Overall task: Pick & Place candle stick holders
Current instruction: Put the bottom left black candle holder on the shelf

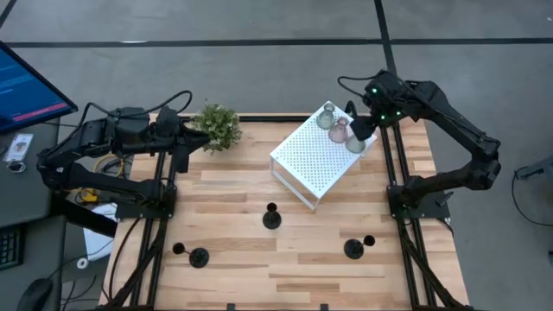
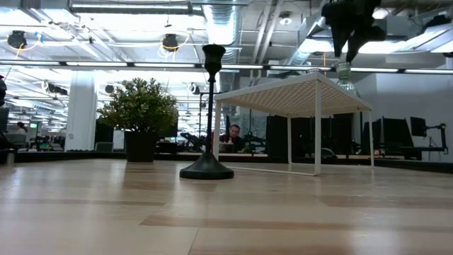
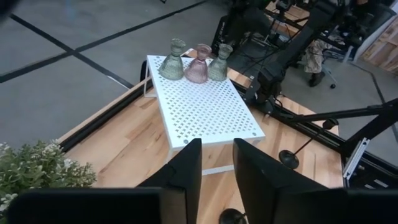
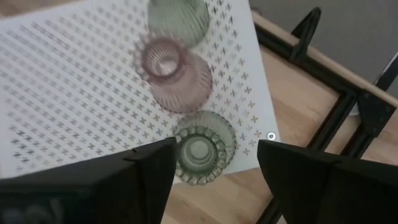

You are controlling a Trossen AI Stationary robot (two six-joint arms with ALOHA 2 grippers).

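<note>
A: Two dark fingers [image 4: 155,177] frame the bottom of the right wrist view, spread wide with nothing between them; the right gripper [image 1: 363,128] hangs just over the nearest greenish glass holder [image 4: 202,149], which stands at the corner of the white perforated stand [image 1: 313,160].

B: And the rest?

A: Beside it stand the pink glass holder [image 4: 171,71] and the second greenish one [image 4: 177,15], all crowded together; three black holders [image 1: 271,216] stand apart on the desk [image 1: 233,242], in the lower half of the high view.

B: The left gripper [image 3: 217,171]?

A: Waiting by the potted plant [image 1: 216,127], fingers slightly parted, empty.

B: Risk?

A: That corner holder stands near the edge; I judge a finger brushing it could tip it off, or into the pink one.
</note>
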